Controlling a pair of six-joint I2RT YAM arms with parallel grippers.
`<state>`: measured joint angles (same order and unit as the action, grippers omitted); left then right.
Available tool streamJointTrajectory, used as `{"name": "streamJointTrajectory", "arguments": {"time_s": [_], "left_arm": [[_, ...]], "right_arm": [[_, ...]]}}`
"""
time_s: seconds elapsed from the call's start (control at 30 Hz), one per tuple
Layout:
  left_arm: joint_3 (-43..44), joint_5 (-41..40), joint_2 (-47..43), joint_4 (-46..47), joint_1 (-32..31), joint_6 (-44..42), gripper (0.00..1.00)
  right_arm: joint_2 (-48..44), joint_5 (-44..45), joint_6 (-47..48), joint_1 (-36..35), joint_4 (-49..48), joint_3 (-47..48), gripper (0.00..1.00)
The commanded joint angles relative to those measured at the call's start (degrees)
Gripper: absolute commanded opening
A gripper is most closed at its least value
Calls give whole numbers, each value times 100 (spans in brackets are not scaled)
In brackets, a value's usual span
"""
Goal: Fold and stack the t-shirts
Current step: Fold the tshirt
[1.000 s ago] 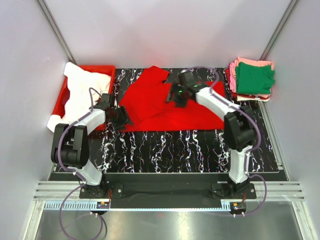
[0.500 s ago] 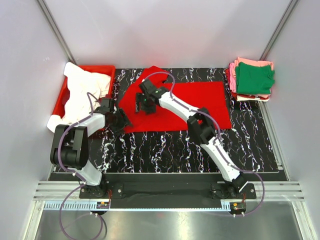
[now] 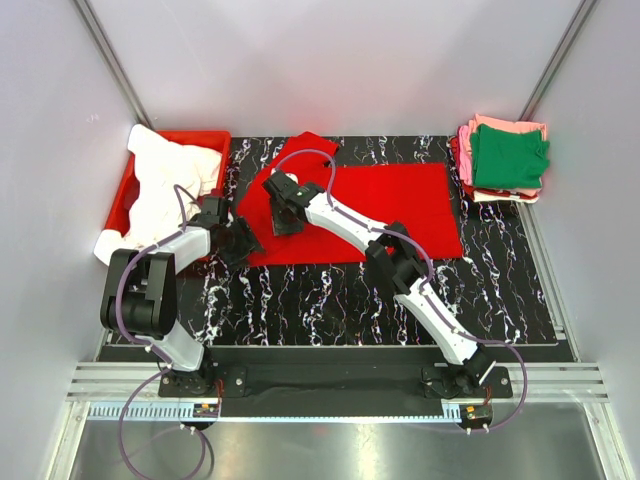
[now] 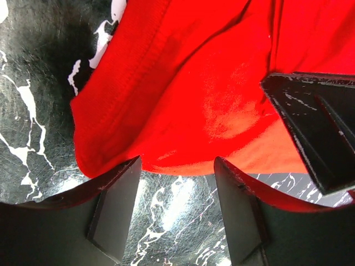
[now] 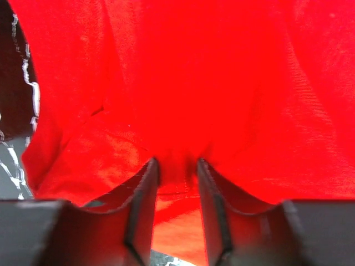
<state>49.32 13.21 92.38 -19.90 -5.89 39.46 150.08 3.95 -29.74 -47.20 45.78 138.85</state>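
Note:
The bright red t-shirt [image 3: 390, 210] lies spread on the black marbled mat, with a sleeve at the back left. My right gripper [image 3: 283, 212] reaches across to the shirt's left part and is shut on a pinched fold of red cloth [image 5: 176, 166]. My left gripper [image 3: 240, 238] is open at the shirt's near left corner. In the left wrist view, bare mat shows between its fingers [image 4: 177, 166] and the red hem [image 4: 127, 149] lies just ahead. A stack with a green t-shirt [image 3: 508, 157] over pink [image 3: 500, 125] and cream ones sits at the back right.
A white t-shirt [image 3: 165, 180] hangs out of the red plastic bin [image 3: 207, 137] at the back left, beside my left arm. The black marbled mat [image 3: 330, 300] stops short of the near edge. My right gripper's black finger [image 4: 310, 127] shows in the left wrist view.
My right gripper has swept from the shirt's middle to its left side, and the shirt lies much as before. My left gripper has barely moved.

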Motion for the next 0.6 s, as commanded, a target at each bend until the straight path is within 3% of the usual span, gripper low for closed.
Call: {"name": "streamJointTrajectory", "arguments": {"time_s": [0.0,0.27,0.57], "left_arm": [[-168,-478,140,-304,53,-185,62],[-177,-504,131,-304,62,-202,61],[-177,-513,131,-304,62,-202,60]], "right_arm": [[-119,256,170,-70,194,-7,38],[-101,378,266,-61,221,-42,8],[-409,818,1092,9,-51,441,9]]}}
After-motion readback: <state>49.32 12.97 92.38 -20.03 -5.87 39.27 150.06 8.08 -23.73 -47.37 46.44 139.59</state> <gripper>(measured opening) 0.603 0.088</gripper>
